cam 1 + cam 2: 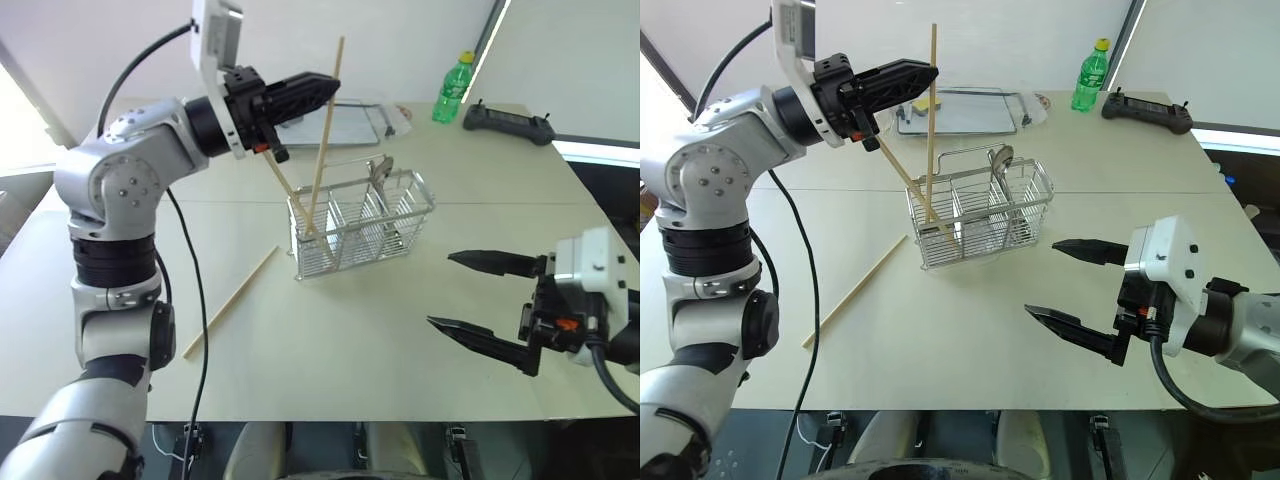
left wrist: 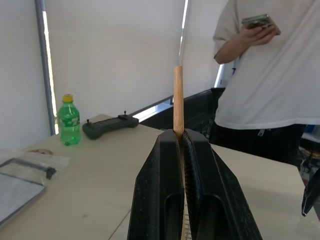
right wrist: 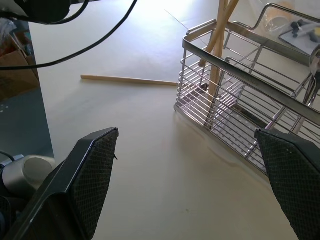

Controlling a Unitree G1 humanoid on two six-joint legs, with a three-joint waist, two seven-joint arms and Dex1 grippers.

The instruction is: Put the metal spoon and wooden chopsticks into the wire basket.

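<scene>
Right claw [image 1: 478, 296] spread wide, high over the surface [image 1: 350, 350].
Beyond it, the wire basket [image 1: 362, 222] stands holding the metal spoon [image 1: 998, 160] and two wooden chopsticks; the left claw [image 1: 325, 90] pinches the upright chopstick [image 1: 326, 130], the other one [image 1: 284, 190] leans. A third chopstick [image 1: 231, 301] lies flat left of the basket.

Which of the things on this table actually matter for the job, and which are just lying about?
Job:
- wire basket
- metal spoon, in the basket
- wooden chopsticks: two in the basket, one on the table

Lying about:
- green bottle
- black controller
- metal tray
</scene>
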